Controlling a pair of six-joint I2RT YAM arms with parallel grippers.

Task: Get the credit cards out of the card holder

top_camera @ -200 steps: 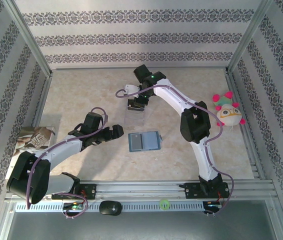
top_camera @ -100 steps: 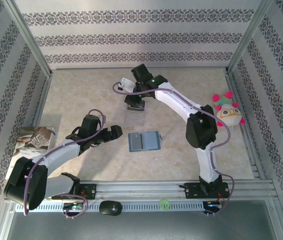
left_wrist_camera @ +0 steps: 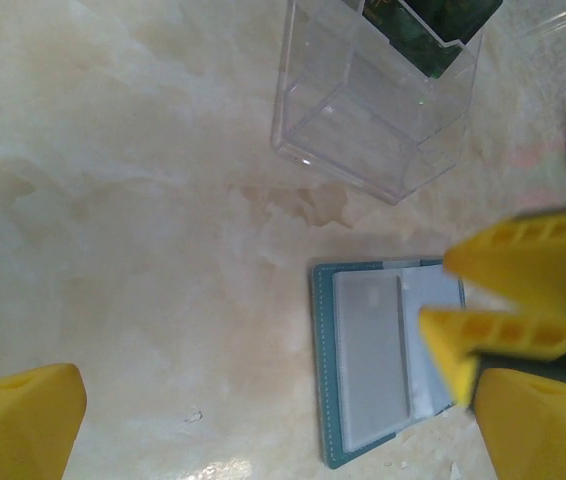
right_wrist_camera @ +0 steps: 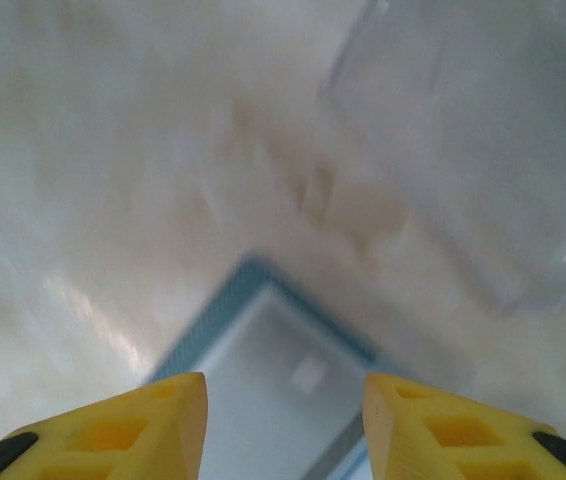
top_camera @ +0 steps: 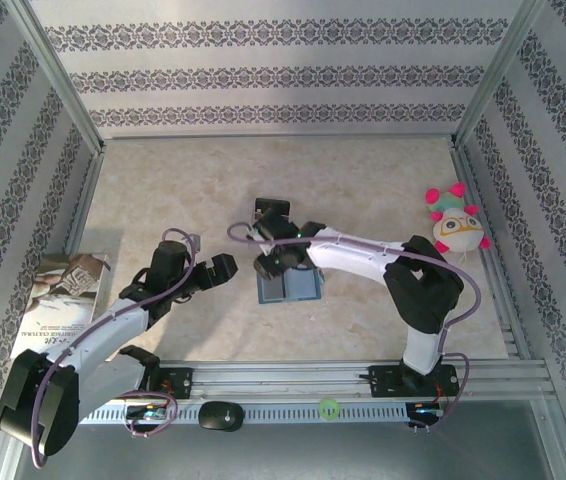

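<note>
The card holder (top_camera: 301, 288) lies open and flat on the table, teal-edged and grey-blue inside. In the left wrist view, the card holder (left_wrist_camera: 378, 365) has a pale frosted panel on its left half; I cannot tell whether that is a credit card. My right gripper (top_camera: 271, 266) hovers open over its left part, pointing down, nothing between its fingers. The right wrist view has the holder's corner (right_wrist_camera: 263, 350) between the yellow fingertips of the right gripper (right_wrist_camera: 283, 430). My left gripper (top_camera: 226, 268) stands wide open just left of the holder, empty. The left gripper (left_wrist_camera: 283, 430) frames table and the card holder in its view.
A clear plastic stand (left_wrist_camera: 373, 110) with a dark green card (left_wrist_camera: 428, 25) in it stands just behind the holder, partly behind the right arm (top_camera: 363, 255). A plush toy (top_camera: 455, 225) lies at the right, a magazine (top_camera: 68, 285) at the left edge.
The right arm swung back from the clear stand toward the near side and came down over the card holder, its jaws widening. The left arm eased slightly nearer.
</note>
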